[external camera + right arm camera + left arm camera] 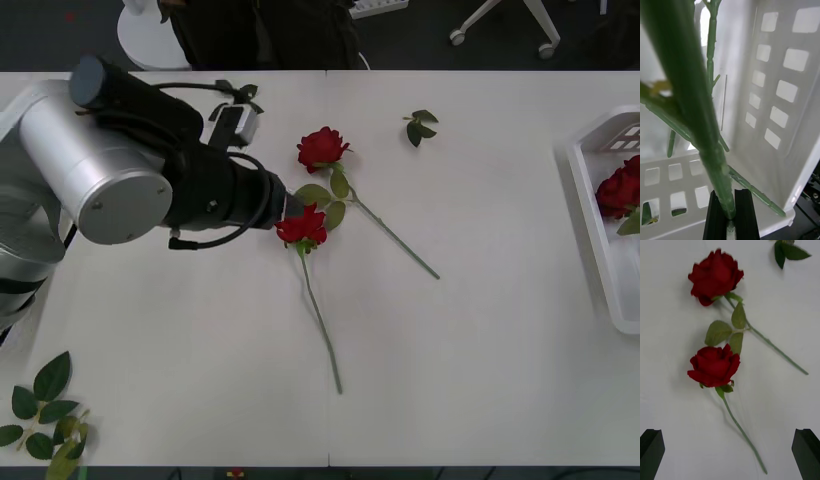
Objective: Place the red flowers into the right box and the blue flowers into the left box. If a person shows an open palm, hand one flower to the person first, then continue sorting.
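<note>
White bench [480,380] carries the work. The left arm, the bulkiest thing in the front view, reaches out over the bench middle; its left hand [730,450] hangs above two red flowers, black fingers [651,452] wide apart at the corners of its wrist view, holding nothing. The right box [600,230] sits at the bench's right edge with red roses [618,190] already inside. The right hand [731,213] is over or inside that box: its wrist view shows the slotted white walls close by and a green stem [696,93] pinched between its closed black fingers; the bloom on that stem is out of sight, so colour not confirmed. On the open bench, the near rose [302,226] lies just off the left hand, stem running toward the robot; the far rose [322,147] lies just beyond, its leaves close to the near bloom. A loose leaf sprig [420,126] lies farther out, and another leafy sprig [45,415] at the near left corner. Judgement: right hand is at the release step; left hand is lining up a pick. Next call: lower onto the near rose's stem below the bloom, clear of the far rose's leaves.
</note>
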You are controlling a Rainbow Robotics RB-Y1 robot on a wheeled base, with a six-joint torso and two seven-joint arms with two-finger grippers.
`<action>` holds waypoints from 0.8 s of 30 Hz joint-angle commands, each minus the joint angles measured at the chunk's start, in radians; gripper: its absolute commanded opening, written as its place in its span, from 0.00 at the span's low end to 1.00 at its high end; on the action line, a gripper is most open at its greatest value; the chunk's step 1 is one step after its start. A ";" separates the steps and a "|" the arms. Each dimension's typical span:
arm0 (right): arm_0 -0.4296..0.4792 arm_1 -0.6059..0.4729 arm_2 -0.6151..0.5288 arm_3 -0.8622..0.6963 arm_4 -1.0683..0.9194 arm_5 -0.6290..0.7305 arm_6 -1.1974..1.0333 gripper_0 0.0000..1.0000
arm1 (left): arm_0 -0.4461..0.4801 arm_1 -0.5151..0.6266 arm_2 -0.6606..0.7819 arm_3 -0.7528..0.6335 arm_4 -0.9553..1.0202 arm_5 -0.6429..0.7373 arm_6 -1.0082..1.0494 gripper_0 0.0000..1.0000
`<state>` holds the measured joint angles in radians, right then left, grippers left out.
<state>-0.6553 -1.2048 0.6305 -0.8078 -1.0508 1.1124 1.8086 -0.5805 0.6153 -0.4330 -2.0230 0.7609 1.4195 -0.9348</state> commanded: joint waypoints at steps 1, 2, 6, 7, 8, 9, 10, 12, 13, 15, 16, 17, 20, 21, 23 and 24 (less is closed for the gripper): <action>0.011 0.014 -0.021 0.019 0.011 -0.009 0.018 0.09 | 0.014 0.034 -0.090 0.032 -0.029 0.006 0.051 1.00; 0.011 0.013 -0.021 0.018 0.008 -0.009 0.017 0.30 | 0.013 0.031 -0.112 0.044 -0.040 0.004 0.057 1.00; 0.011 -0.001 -0.043 0.019 -0.021 -0.008 0.018 0.81 | 0.007 0.000 -0.187 0.101 -0.064 -0.022 0.071 1.00; 0.011 -0.009 -0.052 0.019 -0.031 -0.006 0.021 0.87 | -0.001 -0.011 -0.211 0.118 -0.083 -0.022 0.077 1.00; 0.011 -0.012 -0.057 0.019 -0.037 -0.005 0.021 0.90 | -0.004 -0.017 -0.222 0.127 -0.092 -0.024 0.080 1.00; 0.011 -0.022 -0.074 0.018 -0.048 -0.003 0.025 0.93 | -0.012 -0.028 -0.243 0.145 -0.112 -0.024 0.087 1.00; 0.011 -0.024 -0.081 0.018 -0.052 0.000 0.026 0.95 | -0.015 -0.035 -0.254 0.155 -0.124 -0.024 0.090 1.00; 0.011 -0.042 -0.118 0.001 -0.074 0.020 0.029 1.00 | -0.033 -0.058 -0.293 0.191 -0.161 -0.024 0.099 1.00; 0.011 -0.058 -0.144 -0.019 -0.087 0.040 0.034 1.00 | -0.048 -0.074 -0.316 0.214 -0.175 -0.027 0.106 1.00; 0.011 -0.078 -0.181 -0.057 -0.107 0.078 0.040 1.00 | -0.068 -0.095 -0.343 0.253 -0.181 -0.037 0.117 1.00; 0.011 -0.087 -0.209 -0.091 -0.126 0.107 0.041 1.00 | -0.079 -0.109 -0.354 0.276 -0.181 -0.045 0.123 1.00; 0.011 -0.091 -0.235 -0.128 -0.144 0.136 0.041 1.00 | -0.085 -0.123 -0.360 0.291 -0.181 -0.050 0.126 1.00; 0.011 -0.105 -0.278 -0.235 -0.190 0.190 0.035 1.00 | -0.099 -0.158 -0.365 0.330 -0.181 -0.051 0.133 1.00; 0.011 -0.108 -0.284 -0.274 -0.206 0.195 0.035 1.00 | -0.107 -0.167 -0.368 0.340 -0.181 -0.053 0.133 1.00; 0.011 -0.111 -0.285 -0.389 -0.244 0.184 0.026 1.00 | -0.125 -0.192 -0.386 0.377 -0.181 -0.059 0.137 1.00; 0.011 -0.110 -0.285 -0.427 -0.252 0.178 0.023 1.00 | -0.128 -0.201 -0.388 0.388 -0.181 -0.063 0.140 1.00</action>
<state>-0.6480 -1.2585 0.3599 -1.1222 -1.2690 1.2973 1.8239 -0.6445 0.4635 -0.7962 -1.6618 0.5900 1.3773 -0.8366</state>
